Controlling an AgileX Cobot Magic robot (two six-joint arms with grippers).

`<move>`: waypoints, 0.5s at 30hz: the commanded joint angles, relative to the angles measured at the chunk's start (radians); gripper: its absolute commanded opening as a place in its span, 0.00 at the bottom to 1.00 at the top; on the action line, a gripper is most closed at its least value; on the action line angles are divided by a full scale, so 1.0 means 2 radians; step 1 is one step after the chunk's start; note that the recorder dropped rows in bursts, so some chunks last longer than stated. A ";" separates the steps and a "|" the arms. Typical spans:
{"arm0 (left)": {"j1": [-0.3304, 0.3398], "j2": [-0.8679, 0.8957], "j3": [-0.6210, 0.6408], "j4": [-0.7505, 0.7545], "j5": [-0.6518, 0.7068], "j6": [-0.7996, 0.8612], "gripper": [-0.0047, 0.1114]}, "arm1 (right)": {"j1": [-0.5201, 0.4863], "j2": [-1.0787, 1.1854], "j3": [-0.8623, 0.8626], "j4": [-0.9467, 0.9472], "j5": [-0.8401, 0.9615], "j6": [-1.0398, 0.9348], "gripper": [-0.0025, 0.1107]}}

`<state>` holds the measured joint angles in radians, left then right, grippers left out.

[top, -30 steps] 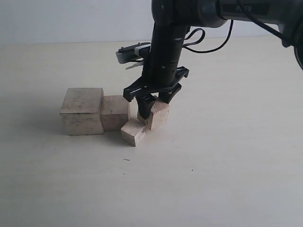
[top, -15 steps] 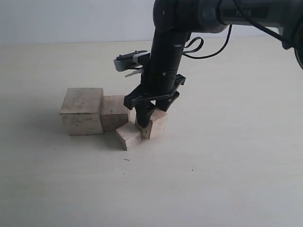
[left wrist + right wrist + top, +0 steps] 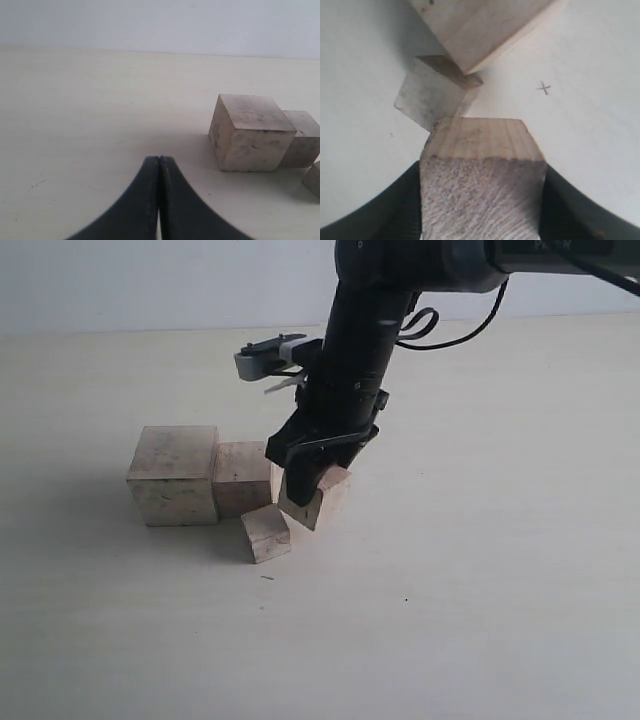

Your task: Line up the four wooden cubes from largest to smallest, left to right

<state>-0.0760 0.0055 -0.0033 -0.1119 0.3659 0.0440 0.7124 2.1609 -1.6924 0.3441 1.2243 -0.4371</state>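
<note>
Wooden 3rd-largest cube (image 3: 328, 503) hangs tilted, pinched in the right hand (image 3: 313, 480), smallest cube (image 3: 265, 534) just beside.

Largest cube (image 3: 173, 475) sits flat on the desk (image 3: 480, 620). Second cube (image 3: 243, 478) touches its right face, flat. Third cube (image 3: 318, 502) is tilted on edge, clamped in the right end effector (image 3: 312, 480). Smallest cube (image 3: 265, 533) lies rotated, nearer the desk's front edge.

wooden cube (image 3: 482, 185) tight between the right tool's (image 3: 481, 200) dark fingers (image 3: 395, 215), smaller cube (image 3: 427, 97) and bigger cube (image 3: 480, 25) just beyond
</note>
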 commanded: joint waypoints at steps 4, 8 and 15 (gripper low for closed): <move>-0.004 -0.003 0.002 0.000 -0.006 0.002 0.04 | -0.001 -0.017 0.000 -0.031 -0.002 -0.094 0.02; -0.004 -0.003 0.002 0.000 -0.006 0.002 0.04 | -0.001 -0.017 0.000 -0.071 -0.022 -0.096 0.02; -0.004 -0.003 0.002 0.000 -0.006 0.002 0.04 | -0.001 -0.016 0.000 -0.109 -0.086 -0.238 0.02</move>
<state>-0.0760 0.0055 -0.0033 -0.1119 0.3659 0.0440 0.7124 2.1370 -1.6924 0.1325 1.1124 -0.7881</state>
